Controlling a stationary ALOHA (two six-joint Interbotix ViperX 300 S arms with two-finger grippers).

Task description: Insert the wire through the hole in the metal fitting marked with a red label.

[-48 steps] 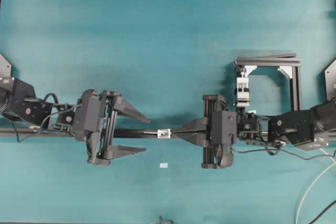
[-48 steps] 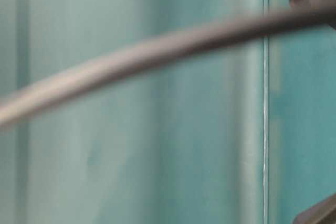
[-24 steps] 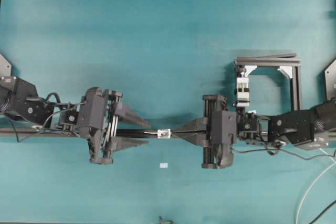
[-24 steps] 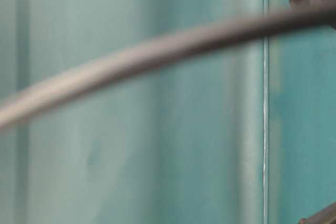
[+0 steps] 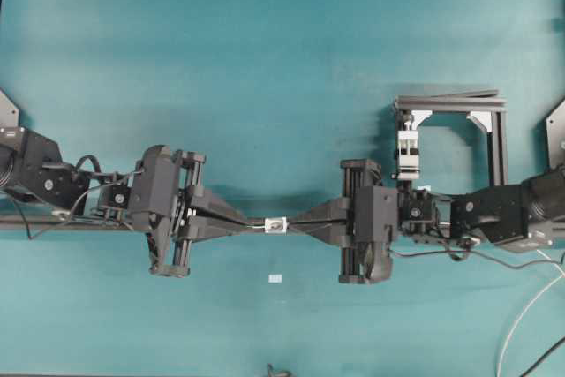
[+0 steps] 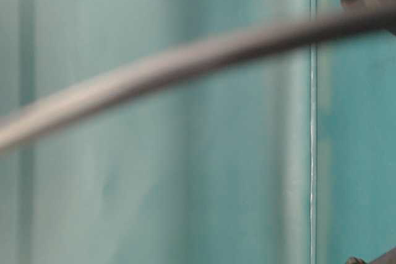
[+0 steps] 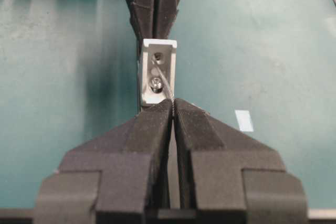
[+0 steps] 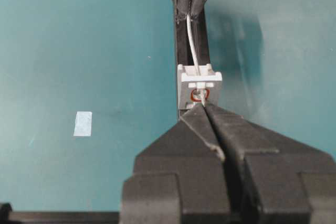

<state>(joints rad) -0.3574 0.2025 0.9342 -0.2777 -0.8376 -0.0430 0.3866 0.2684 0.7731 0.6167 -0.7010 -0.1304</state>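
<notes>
A: Where is the wire (image 7: 164, 83) now?

B: It runs slantwise across the face of the metal fitting (image 5: 276, 225), which sits on the black rail (image 5: 231, 224) at the middle of the counter (image 5: 265, 59). In the left wrist view it passes the upper hole (image 7: 158, 56) and its near end vanishes between the tips of the left hand (image 5: 256, 223).

A: What differs from a second ago?

B: The left hand's fingers stood spread wide either side of the rail then; now they are pressed together, pinching the wire just at 9 o'clock of the fitting. The right hand (image 5: 296, 222) has not shifted: it stays pressed shut at 3 o'clock of the fitting, with the wire between its tips in the right wrist view.

A: Counts?

B: One wire, one fitting, one red ring (image 8: 199, 95) on its right-hand face, two hands. Two openings show on the fitting's left face. One small pale tape scrap (image 5: 275, 279) lies at 6 o'clock of the fitting, apart from it. One black frame (image 5: 494, 130) with a white clamp block (image 5: 407, 152) stands at 2 o'clock.
</notes>
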